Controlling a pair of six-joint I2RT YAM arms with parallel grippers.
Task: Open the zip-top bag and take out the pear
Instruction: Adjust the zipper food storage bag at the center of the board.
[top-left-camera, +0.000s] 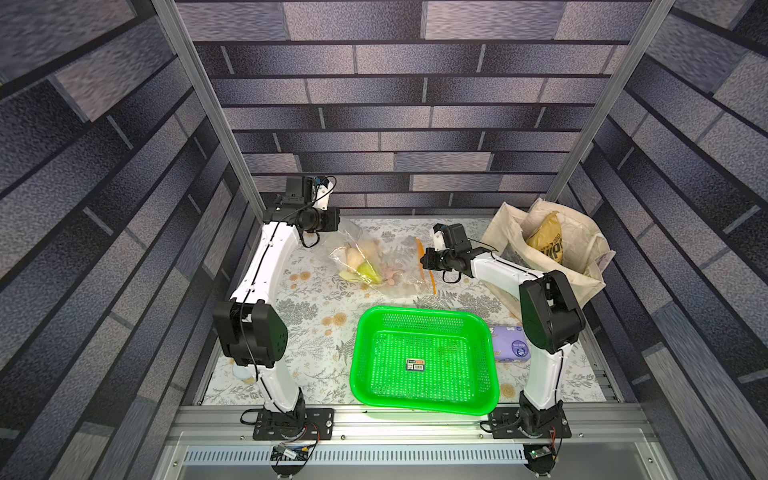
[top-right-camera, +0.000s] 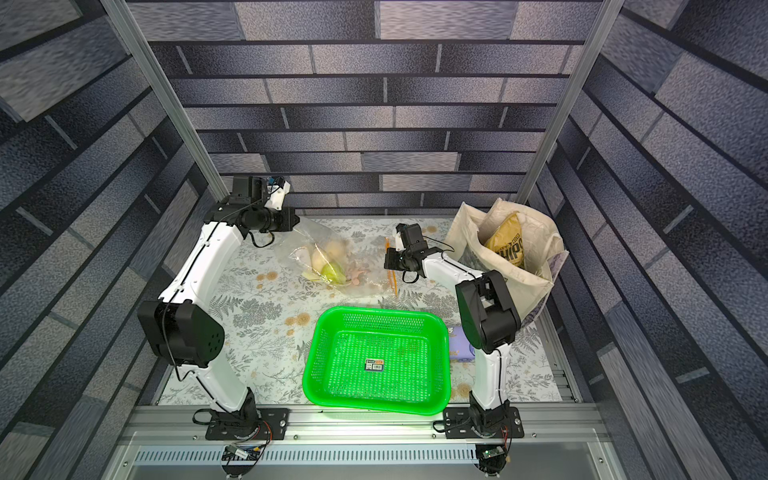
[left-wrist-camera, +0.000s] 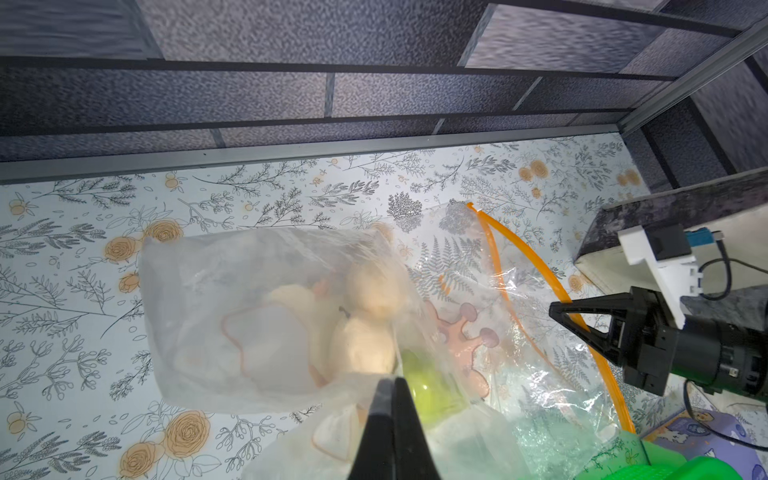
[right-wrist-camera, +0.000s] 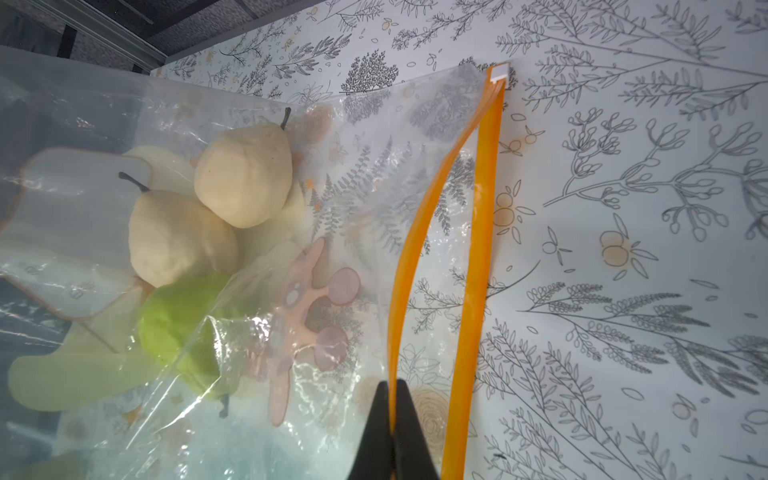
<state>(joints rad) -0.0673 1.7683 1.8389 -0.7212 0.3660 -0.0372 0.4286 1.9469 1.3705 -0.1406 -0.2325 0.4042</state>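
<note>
While the left claw (left-wrist-camera: 392, 380) pinches shut on crinkly clear film of the zip-top bag (right-wrist-camera: 365, 166) on the floral counter (right-wrist-camera: 623, 353), the right claw (right-wrist-camera: 392, 382) clamps one bowed lip of its glossy orange zip strip (right-wrist-camera: 411, 249). Smooth cream pears (right-wrist-camera: 243, 174) and a green pear (right-wrist-camera: 178, 320) lie inside.

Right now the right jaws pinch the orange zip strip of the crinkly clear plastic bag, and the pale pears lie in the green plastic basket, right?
No. The pale pears lie inside the crinkly clear plastic bag, not in the green plastic basket, as the right wrist view shows. The right jaws do pinch the orange zip strip.
</note>
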